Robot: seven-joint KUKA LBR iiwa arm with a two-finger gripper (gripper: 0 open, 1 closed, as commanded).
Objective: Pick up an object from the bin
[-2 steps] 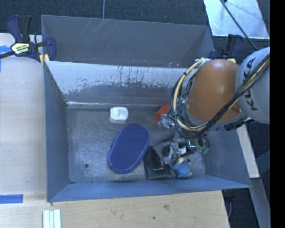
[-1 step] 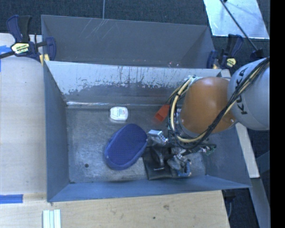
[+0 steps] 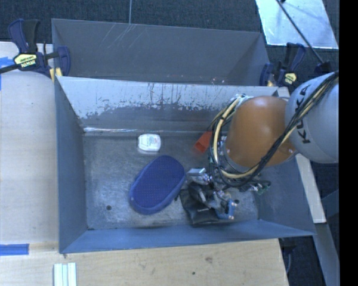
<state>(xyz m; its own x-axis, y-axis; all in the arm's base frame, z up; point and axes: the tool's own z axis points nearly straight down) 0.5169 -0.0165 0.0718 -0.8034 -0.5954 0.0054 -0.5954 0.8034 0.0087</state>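
Observation:
My gripper [image 3: 207,202] is low in the bin's front right part, its dark body pressed down near the floor under the orange cover. A blue oval brush-like thing [image 3: 157,185] lies just to its left, close to or touching it. A small white round thing [image 3: 149,142] rests further back on the floor. An orange-red thing [image 3: 203,142] peeks out from behind the arm's cables near the back wall. A dark thing lies under the gripper, hard to make out.
The arm with its orange cover and cables hangs over the bin's right half and hides the floor there. The bin's left floor is bare metal with scuffs. The front wall stands right next to the gripper.

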